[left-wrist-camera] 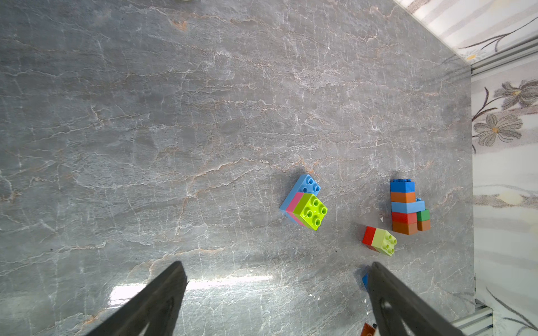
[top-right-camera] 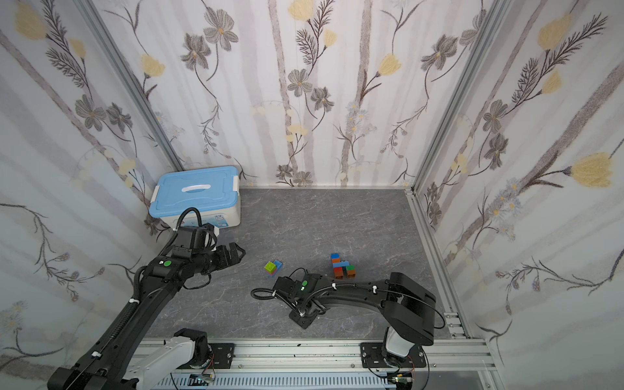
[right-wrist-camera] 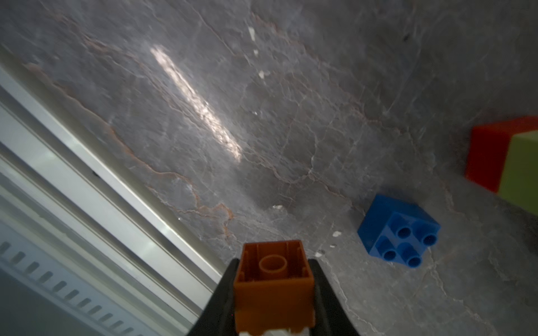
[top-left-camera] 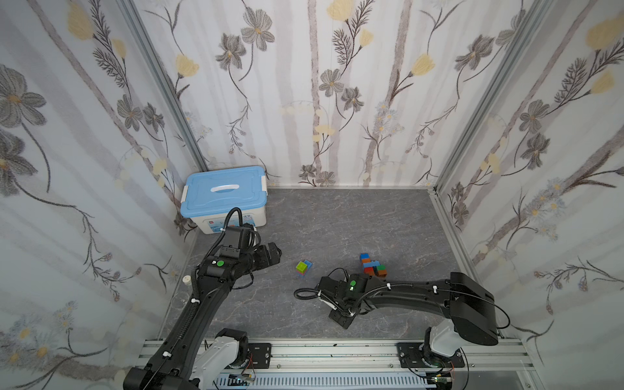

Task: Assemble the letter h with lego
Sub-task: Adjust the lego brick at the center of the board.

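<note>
Clamping an orange brick (right-wrist-camera: 273, 293) between right gripper (right-wrist-camera: 273, 264) fingers, left gripper (left-wrist-camera: 276, 270) spread wide, empty; best kept square and level for pressing onto the stack (left-wrist-camera: 406, 208) beyond.

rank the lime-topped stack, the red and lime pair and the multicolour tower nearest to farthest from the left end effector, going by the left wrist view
From the open left end effector:
1. lime-topped stack, roughly in front of it.
2. red and lime pair, further to the robot's right, just short of the tower.
3. multicolour tower, farthest to the robot's right.
</note>
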`<state>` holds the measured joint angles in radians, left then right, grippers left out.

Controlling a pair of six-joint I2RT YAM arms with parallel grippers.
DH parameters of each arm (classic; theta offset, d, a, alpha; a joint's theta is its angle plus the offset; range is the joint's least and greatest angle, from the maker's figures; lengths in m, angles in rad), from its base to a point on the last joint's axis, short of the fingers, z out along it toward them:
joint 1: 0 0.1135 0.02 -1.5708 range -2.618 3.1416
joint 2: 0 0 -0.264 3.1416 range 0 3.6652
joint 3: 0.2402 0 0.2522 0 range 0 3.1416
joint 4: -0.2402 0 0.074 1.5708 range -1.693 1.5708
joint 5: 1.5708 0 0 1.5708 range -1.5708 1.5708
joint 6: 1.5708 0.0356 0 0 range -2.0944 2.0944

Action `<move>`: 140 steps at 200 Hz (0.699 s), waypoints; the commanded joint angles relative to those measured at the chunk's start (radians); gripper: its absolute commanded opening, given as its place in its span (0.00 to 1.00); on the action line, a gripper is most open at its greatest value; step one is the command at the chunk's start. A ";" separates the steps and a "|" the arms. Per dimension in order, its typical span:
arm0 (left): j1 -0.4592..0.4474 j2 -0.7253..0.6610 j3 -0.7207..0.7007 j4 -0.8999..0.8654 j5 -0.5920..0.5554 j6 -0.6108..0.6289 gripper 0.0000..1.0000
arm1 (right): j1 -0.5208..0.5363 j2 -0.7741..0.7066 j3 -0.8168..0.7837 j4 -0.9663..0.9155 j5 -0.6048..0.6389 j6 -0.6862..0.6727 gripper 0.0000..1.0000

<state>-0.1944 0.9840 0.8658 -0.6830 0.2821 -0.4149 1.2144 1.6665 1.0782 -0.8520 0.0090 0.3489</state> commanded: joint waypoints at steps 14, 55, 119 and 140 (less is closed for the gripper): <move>0.004 -0.014 0.002 0.016 0.004 0.019 1.00 | -0.024 0.119 0.064 -0.095 0.055 0.045 0.24; 0.006 -0.036 -0.003 0.013 -0.003 0.019 1.00 | -0.070 0.278 0.161 -0.042 0.074 0.000 0.27; 0.006 -0.022 -0.004 0.016 -0.005 0.019 1.00 | -0.103 0.370 0.256 -0.003 0.072 -0.033 0.36; 0.006 -0.021 -0.005 0.015 -0.007 0.021 1.00 | -0.108 0.348 0.256 0.010 0.092 -0.036 0.41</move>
<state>-0.1898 0.9607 0.8616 -0.6834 0.2817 -0.4068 1.1122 2.0079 1.3437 -1.0367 -0.0097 0.3119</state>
